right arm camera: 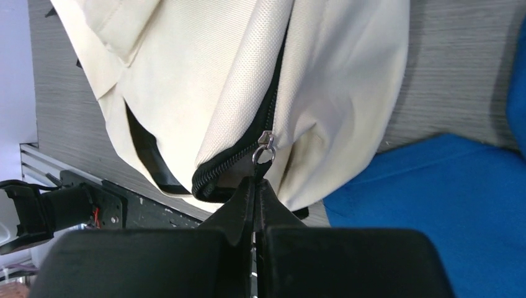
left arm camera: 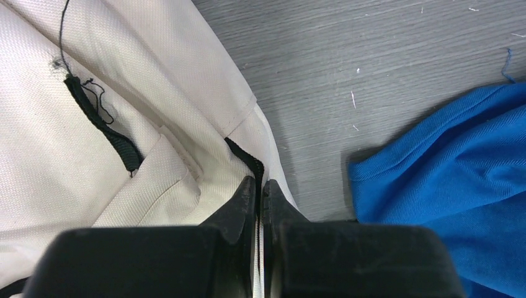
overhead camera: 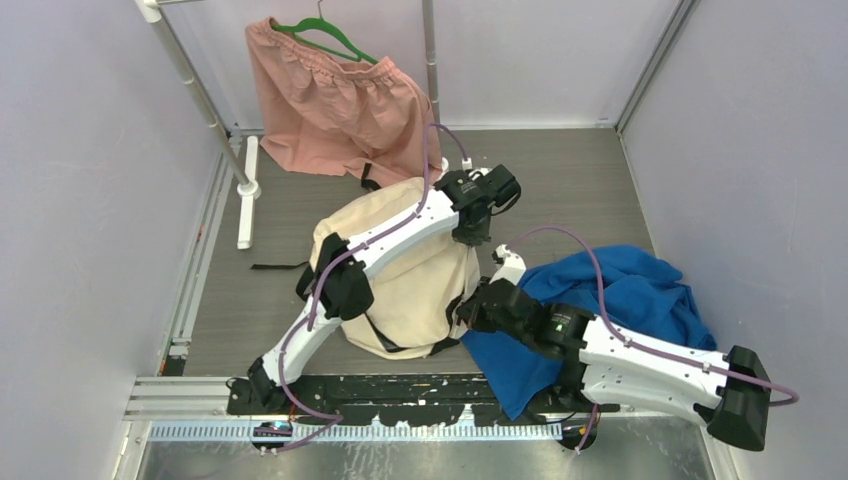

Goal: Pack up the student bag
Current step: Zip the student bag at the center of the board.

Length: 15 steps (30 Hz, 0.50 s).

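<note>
left gripper [left arm camera: 257, 186]: pinched shut, seemingly on student bag [left arm camera: 93, 124] edge | right gripper [right arm camera: 255, 183]: clamped on zipper pull [right arm camera: 265, 149]

On my feed, a pink garment [overhead camera: 330, 100] hangs from a green hanger [overhead camera: 335, 38] over the table's [overhead camera: 570, 180] far left, its hem down near the tabletop. A white rack pole [overhead camera: 195, 90] slants up from the table's left side, and a white foot bar [overhead camera: 247, 195] lies flat there. A crumpled blue cloth [overhead camera: 620, 300] sprawls across the table's near right, one corner reaching the near edge.
</note>
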Motion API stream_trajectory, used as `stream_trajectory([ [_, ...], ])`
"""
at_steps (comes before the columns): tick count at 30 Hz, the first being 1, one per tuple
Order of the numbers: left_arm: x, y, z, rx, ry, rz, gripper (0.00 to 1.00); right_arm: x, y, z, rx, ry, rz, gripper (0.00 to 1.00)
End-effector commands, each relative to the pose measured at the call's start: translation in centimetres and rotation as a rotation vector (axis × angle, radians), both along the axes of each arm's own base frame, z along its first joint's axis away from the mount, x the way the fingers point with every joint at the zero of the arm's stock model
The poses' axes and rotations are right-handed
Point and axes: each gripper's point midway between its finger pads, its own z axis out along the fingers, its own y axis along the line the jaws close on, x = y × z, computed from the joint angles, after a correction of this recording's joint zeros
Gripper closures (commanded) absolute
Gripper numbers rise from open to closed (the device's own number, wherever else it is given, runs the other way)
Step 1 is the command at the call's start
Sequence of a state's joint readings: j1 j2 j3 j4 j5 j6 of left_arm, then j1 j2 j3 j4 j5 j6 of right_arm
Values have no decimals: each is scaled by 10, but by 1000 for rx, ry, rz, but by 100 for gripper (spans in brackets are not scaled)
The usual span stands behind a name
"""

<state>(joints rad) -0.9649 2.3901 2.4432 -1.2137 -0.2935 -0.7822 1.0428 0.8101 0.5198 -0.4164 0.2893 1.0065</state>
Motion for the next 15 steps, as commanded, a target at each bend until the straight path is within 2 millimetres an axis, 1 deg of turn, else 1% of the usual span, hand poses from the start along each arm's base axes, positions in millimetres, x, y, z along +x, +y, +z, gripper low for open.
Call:
stream_trajectory([
  [1,95,10,66,-160,-295,168,100,-38,28,9,38,69,154,99],
  [3,97,14,66,-160,-295,175,100,-38,25,8,39,63,142,99],
  [6,95,18,74,-174,-301,172,100,-34,16,13,48,27,112,99],
  [7,93,16,76,-191,-296,159,100,-32,11,15,51,14,94,99],
  [8,89,13,77,-208,-285,139,100,-30,6,18,52,-1,75,93],
  [9,84,11,76,-219,-268,114,95,-27,-3,17,27,-10,49,81],
  [10,80,9,80,-240,-255,98,81,-23,-9,22,13,-32,21,65],
  [11,74,7,83,-256,-240,81,67,-18,-21,25,-18,-57,-17,55],
  [12,68,7,85,-268,-231,64,58,-14,-36,26,-69,-74,-53,48],
  [13,60,10,90,-274,-226,52,49,-9,-48,32,-98,-103,-95,44],
  [14,55,12,95,-278,-233,43,44,-3,-62,40,-125,-136,-140,43],
  [15,49,16,100,-281,-243,34,42,2,-73,49,-142,-166,-176,43],
])
